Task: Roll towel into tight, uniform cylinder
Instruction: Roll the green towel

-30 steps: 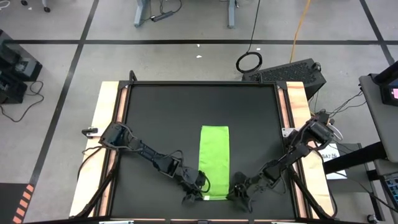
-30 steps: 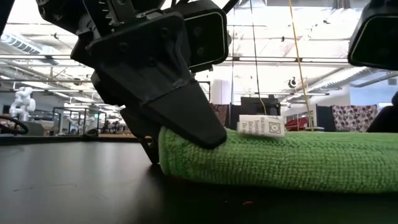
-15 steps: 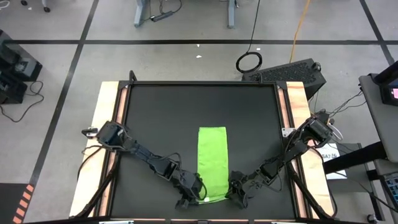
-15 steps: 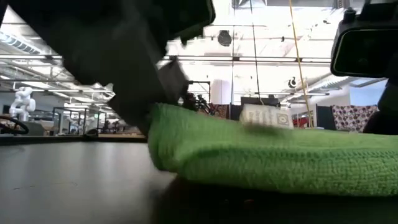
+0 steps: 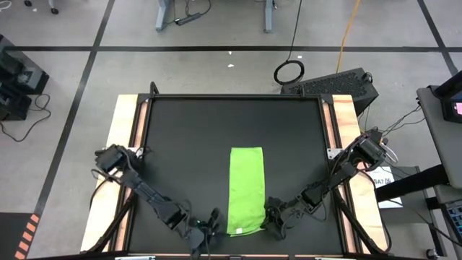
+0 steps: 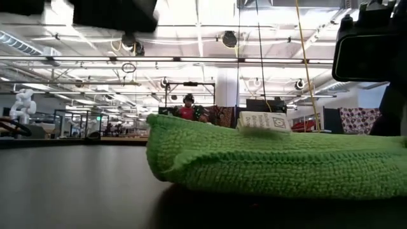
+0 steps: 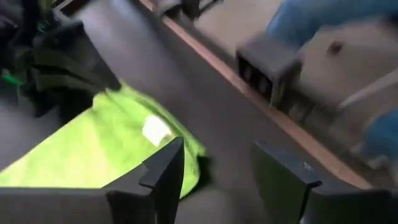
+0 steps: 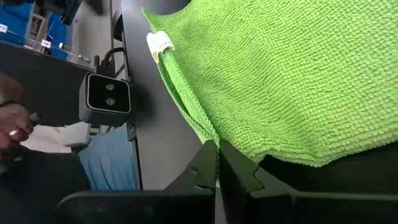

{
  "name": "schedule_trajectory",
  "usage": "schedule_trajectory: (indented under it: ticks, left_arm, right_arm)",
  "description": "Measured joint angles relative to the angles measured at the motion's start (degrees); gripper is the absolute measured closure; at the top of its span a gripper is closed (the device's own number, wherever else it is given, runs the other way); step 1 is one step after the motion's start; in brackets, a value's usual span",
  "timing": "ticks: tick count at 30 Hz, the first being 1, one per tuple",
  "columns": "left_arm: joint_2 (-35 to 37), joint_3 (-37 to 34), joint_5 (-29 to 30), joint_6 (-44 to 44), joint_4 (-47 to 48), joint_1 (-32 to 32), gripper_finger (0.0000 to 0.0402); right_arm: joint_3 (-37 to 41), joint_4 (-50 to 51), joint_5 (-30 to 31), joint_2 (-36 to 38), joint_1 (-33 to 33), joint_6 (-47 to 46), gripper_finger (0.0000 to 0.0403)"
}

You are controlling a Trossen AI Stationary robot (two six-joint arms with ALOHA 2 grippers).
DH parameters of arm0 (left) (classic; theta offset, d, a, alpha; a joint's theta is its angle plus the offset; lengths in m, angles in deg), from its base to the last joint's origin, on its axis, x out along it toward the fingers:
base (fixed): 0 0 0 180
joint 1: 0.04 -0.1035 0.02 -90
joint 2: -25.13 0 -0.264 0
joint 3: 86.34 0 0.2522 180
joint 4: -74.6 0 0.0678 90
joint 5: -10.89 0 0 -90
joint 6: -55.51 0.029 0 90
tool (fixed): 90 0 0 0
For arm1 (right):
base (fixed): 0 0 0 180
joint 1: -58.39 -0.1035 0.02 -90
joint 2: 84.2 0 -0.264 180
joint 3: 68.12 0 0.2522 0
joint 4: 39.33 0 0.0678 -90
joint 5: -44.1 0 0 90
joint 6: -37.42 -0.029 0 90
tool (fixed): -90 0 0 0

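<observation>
The lime-green towel (image 5: pixel 245 189) lies as a long narrow strip on the black mat, its short end toward the table's near edge. A small white tag (image 8: pixel 158 43) sits on that near edge. My right gripper (image 5: pixel 269 217) is shut at the towel's near right corner. My left gripper (image 5: pixel 208 227) stands open on the near left, apart from the towel. In the left wrist view the towel (image 7: pixel 106 155) lies off to one side of the left gripper (image 7: pixel 217 149), and nothing is between the fingers. My right gripper pinches the towel's near right corner (image 8: pixel 214 138) between its two shut fingers, coming in slanting down from the table's right side. One layer or several, I cannot tell. The rest of the towel lies flat and slack on the mat.
Wooden rails (image 5: pixel 127 144) run along the mat's left and right sides. A small camera box (image 8: pixel 104 93) stands at the near edge, and a person's hand (image 8: pixel 13 127) shows beyond it. Bare mat (image 5: pixel 231 123) lies beyond the towel's far end.
My left gripper has opened and let go of the towel's near left corner. It has rolled and drawn back up and toward the table's near left. The freed corner rests on the mat. My right gripper stays shut at its corner.
</observation>
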Motion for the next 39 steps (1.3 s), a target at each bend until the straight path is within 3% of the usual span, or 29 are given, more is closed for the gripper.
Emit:
schedule_trajectory:
  ticks: [3,6,15,28,32,39]
  left_arm:
    - [-3.1,0.0,6.5,5.4,-1.8,1.8,0.0215]
    - [-5.8,0.2,9.1,13.0,-5.0,3.1,0.0215]
    - [-12.0,7.7,10.9,23.6,-6.3,2.7,0.0215]
    - [-12.2,8.6,14.0,6.7,2.6,-2.9,0.0222]
    - [-12.2,8.6,13.6,5.5,3.0,-2.9,0.0259]
    - [-12.2,8.6,8.8,2.8,4.5,-3.4,0.0365]
  right_arm:
    - [0.0,-0.3,-0.2,0.0,0.5,-0.4,0.0403]
    - [0.0,-0.8,-0.3,0.0,0.8,-0.5,0.0403]
    - [0.0,-1.0,-0.2,0.0,1.1,-0.8,0.0403]
    - [0.0,-1.2,0.1,-0.1,1.2,-0.2,0.0403]
    - [-0.1,-1.2,0.2,-0.1,1.1,-0.2,0.0403]
    - [0.0,-1.1,-0.2,0.3,1.1,1.4,0.0403]
